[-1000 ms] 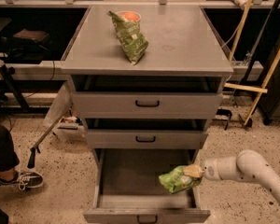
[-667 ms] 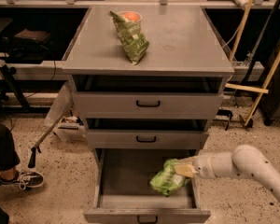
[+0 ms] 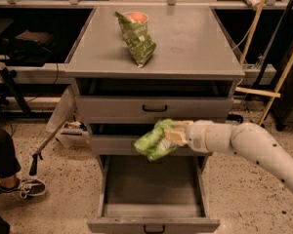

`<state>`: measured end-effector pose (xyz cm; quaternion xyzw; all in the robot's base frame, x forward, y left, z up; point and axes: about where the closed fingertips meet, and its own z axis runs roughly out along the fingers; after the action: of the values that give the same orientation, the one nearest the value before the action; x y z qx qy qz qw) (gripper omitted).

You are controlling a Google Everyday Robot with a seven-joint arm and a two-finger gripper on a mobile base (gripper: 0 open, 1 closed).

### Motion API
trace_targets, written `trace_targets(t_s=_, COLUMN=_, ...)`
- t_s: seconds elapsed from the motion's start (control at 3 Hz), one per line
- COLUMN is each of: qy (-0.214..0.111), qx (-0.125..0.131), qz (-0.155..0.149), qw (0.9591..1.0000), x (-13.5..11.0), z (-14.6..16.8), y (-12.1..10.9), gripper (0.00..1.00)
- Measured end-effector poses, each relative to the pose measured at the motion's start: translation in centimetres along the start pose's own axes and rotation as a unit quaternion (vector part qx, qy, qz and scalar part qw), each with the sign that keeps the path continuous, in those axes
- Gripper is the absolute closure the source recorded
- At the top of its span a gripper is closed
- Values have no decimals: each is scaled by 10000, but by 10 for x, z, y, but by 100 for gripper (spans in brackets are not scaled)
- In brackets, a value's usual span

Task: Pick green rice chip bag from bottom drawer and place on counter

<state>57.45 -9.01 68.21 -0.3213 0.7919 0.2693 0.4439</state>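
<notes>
The green rice chip bag [image 3: 153, 141] is bright light green and crinkled, held in the air in front of the middle drawer. My gripper [image 3: 173, 134] is shut on its right end; my white arm reaches in from the right. The bottom drawer [image 3: 153, 222] is pulled open below the bag and its inside shows nothing in it. The counter [image 3: 185, 43] is the grey cabinet top above.
A darker olive-green bag [image 3: 136, 40] leans against an orange-topped cup [image 3: 136, 17] at the counter's back left. The two upper drawers [image 3: 154, 108] are closed. A person's leg and shoe [image 3: 19, 186] are at the left. Wooden sticks [image 3: 263, 82] lean at the right.
My gripper has lifted the green rice chip bag up out of the bottom drawer and moved it left, to the height of the middle drawer front.
</notes>
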Motion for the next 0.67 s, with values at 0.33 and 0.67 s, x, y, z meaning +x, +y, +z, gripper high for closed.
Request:
trace_targets(t_s=0.33, qy=-330, qx=301, qz=206, qw=9988, x=-28, z=-5, y=-11, gripper=100)
trace_targets(t_s=0.67, qy=-324, qx=284, qz=193, qw=9989, x=-26, z=-4, y=-11, gripper=100)
